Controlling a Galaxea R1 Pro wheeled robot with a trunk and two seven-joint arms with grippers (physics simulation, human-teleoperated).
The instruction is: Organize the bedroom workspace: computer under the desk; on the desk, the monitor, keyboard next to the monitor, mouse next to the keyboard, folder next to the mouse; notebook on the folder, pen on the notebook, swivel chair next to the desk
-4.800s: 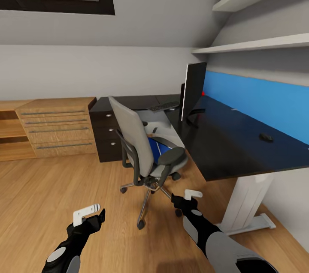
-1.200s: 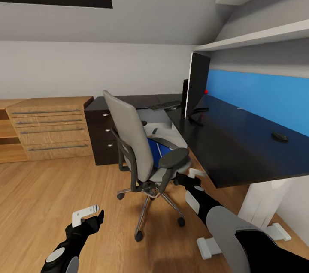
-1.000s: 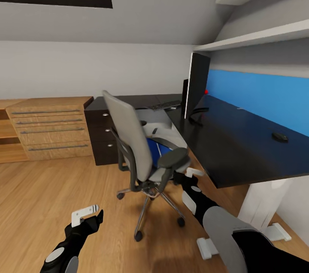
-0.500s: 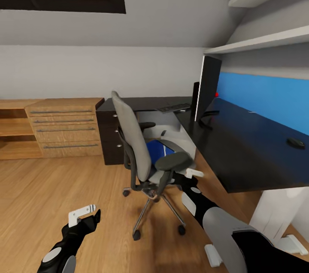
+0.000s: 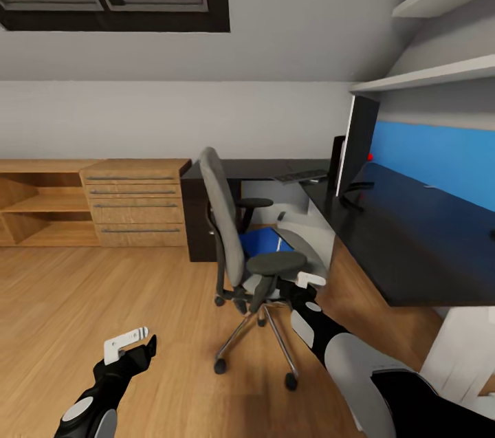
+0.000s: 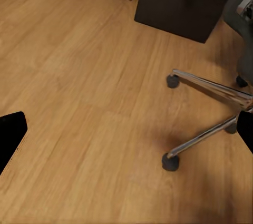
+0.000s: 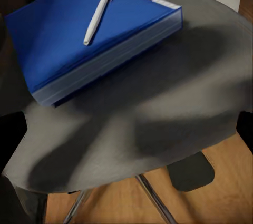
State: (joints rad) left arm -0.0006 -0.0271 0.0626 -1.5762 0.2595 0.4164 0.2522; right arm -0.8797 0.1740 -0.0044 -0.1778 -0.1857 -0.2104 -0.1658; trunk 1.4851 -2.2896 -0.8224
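Note:
The grey swivel chair [image 5: 227,232] stands on the wood floor in front of the black desk [image 5: 405,252]. On its seat [image 7: 158,103] lies the blue folder [image 7: 79,39] [image 5: 260,243], with the white pen [image 7: 99,13] resting on top. My right gripper [image 5: 308,281] is open beside the seat's front edge, just past the near armrest. My left gripper [image 5: 127,345] hangs open low over the floor, left of the chair's chrome legs [image 6: 211,89]. The monitor [image 5: 357,146] and keyboard [image 5: 302,176] are on the desk. The pale computer [image 5: 302,225] sits under it. Mouse and notebook are out of view.
An oak low cabinet [image 5: 134,201] with open shelves lines the back wall at left. The desk's black drawer unit [image 5: 199,221] stands behind the chair. A blue wall panel [image 5: 440,159] and white shelves run above the desk. Bare floor spreads left of the chair.
The whole view has swung left, so desk and chair sit further right in the picture. My right gripper stays by the chair seat. The left gripper hangs as before.

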